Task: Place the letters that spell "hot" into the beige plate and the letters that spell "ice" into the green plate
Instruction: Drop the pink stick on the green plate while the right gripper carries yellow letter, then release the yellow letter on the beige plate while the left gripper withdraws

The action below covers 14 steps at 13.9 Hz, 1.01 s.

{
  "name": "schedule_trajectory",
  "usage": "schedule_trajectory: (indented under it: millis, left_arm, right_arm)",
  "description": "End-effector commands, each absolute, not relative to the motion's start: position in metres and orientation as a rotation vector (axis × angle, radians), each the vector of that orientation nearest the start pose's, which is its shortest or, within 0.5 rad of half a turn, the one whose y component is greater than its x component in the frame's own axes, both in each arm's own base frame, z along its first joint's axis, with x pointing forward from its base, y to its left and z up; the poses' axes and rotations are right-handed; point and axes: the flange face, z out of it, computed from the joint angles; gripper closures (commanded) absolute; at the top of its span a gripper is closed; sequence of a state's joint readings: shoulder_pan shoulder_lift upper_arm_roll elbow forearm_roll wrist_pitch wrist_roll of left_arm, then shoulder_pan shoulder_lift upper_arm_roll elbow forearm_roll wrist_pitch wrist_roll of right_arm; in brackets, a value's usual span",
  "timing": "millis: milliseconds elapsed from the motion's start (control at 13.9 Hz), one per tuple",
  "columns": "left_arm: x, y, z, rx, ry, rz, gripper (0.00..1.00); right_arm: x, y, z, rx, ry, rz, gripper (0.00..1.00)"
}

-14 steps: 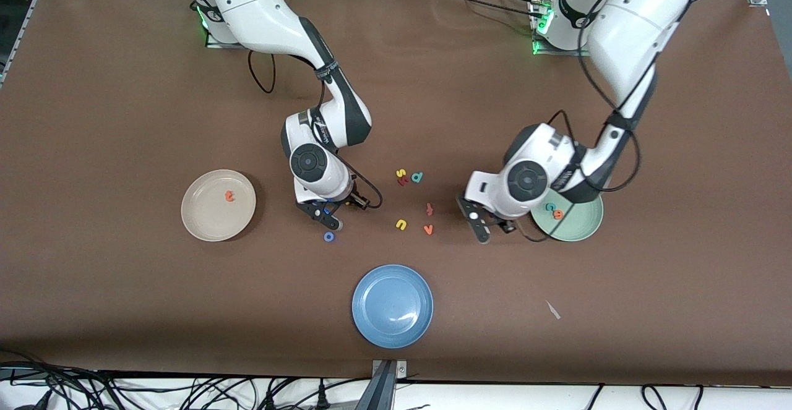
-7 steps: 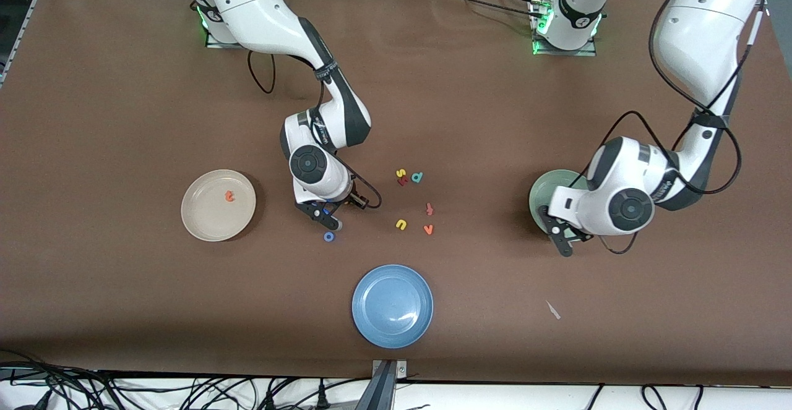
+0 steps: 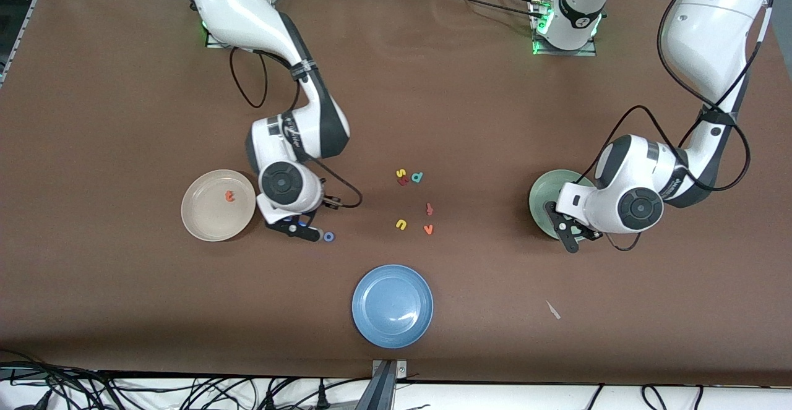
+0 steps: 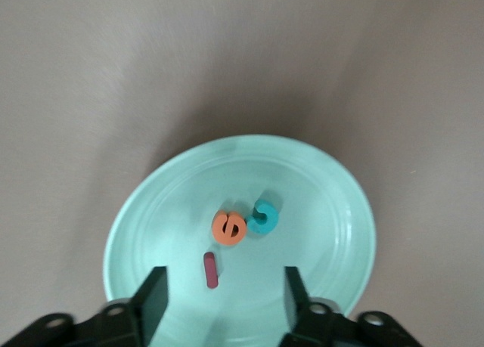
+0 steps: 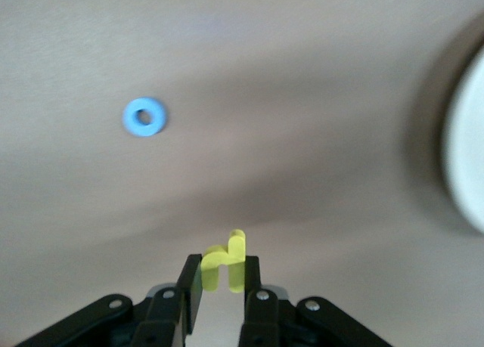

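Brown cloth covers the whole table (image 3: pixel 124 119), with both arms' bases along the edge farthest from the front camera.

Toward the right arm's end sits the beige plate (image 3: pixel 204 227), and the orange "t" (image 3: pixel 229 196) lies in it. The right gripper (image 3: pixel 301 229) hangs low over the cloth between that plate and the blue "o" (image 3: pixel 328 236), which rests on the cloth just beside it. Its fingers are pinched narrow on the yellow "h" (image 5: pixel 225 265), whose stem sticks out past the fingertips in the right wrist view.

Toward the left arm's end sits the green plate (image 3: pixel 541 203), partly covered by the left arm. The left wrist view shows all three letters inside it: the orange "e" (image 4: pixel 228 227) touching the teal "c" (image 4: pixel 264 217) near the middle, and the dark red "i" (image 4: pixel 211 270) lying flat, a little apart from them. The left gripper (image 3: pixel 570 232) hovers over the plate's rim on the side nearer the front camera, its fingers (image 4: pixel 153 300) spread wide with nothing between them.

Around the table's middle lie the spare letters: a yellow "s" (image 3: pixel 401 173), a red "f" (image 3: pixel 403 181) and a teal "d" (image 3: pixel 417 177) bunched together, then nearer the front camera another red letter (image 3: pixel 429 209), a yellow "u" (image 3: pixel 401 224) and an orange "v" (image 3: pixel 428 229). A blue plate (image 3: pixel 392 306) sits near the edge closest to the front camera, and a small pale scrap (image 3: pixel 552 310) lies toward the left arm's end.
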State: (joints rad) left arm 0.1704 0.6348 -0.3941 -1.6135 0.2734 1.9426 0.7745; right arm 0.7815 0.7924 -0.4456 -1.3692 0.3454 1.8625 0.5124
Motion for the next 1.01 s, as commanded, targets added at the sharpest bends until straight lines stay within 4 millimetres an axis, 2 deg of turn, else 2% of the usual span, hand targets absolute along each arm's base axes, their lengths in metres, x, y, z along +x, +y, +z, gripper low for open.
schedule_trajectory:
  millis: [0, 72, 144, 288, 577, 649, 721, 793, 865, 937]
  left_arm:
    - [0.648, -0.118, 0.325, -2.775, 1.525, 0.422, 0.00]
    - [0.644, -0.128, 0.355, -2.787, 1.474, 0.421, 0.00]
    - [0.642, -0.139, 0.384, -2.797, 1.430, 0.411, 0.00]
    - [0.635, -0.158, 0.428, -2.843, 1.306, 0.434, 0.00]
    - [0.621, -0.184, 0.498, -2.975, 1.021, 0.424, 0.00]
    - [0.620, -0.183, 0.509, -3.018, 1.006, 0.418, 0.00]
    - [0.613, -0.182, 0.531, -3.035, 0.988, 0.370, 0.00]
    - [0.608, -0.173, 0.545, -3.018, 0.930, 0.338, 0.00]
    - [0.611, -0.161, 0.550, -3.002, 0.866, 0.314, 0.00]
    - [0.613, -0.141, 0.562, -2.991, 0.783, 0.264, 0.00]
  right_arm:
    - [0.625, 0.267, 0.278, -3.196, 0.223, 0.354, 0.91]
    - [0.622, 0.239, 0.279, -3.196, 0.196, 0.357, 0.91]
    - [0.617, 0.222, 0.280, -3.179, 0.142, 0.332, 0.91]
    - [0.604, 0.179, 0.270, -3.168, 0.043, 0.269, 0.91]
    - [0.588, 0.118, 0.243, -3.181, -0.167, 0.167, 0.90]
    - [0.585, 0.111, 0.237, -3.183, -0.205, 0.147, 0.90]
    - [0.583, 0.108, 0.233, -3.183, -0.235, 0.149, 0.88]
    - [0.583, 0.103, 0.233, -3.178, -0.240, 0.151, 0.67]
    - [0.586, 0.097, 0.235, -3.175, -0.197, 0.150, 0.13]
    - [0.589, 0.101, 0.239, -3.164, -0.170, 0.143, 0.00]
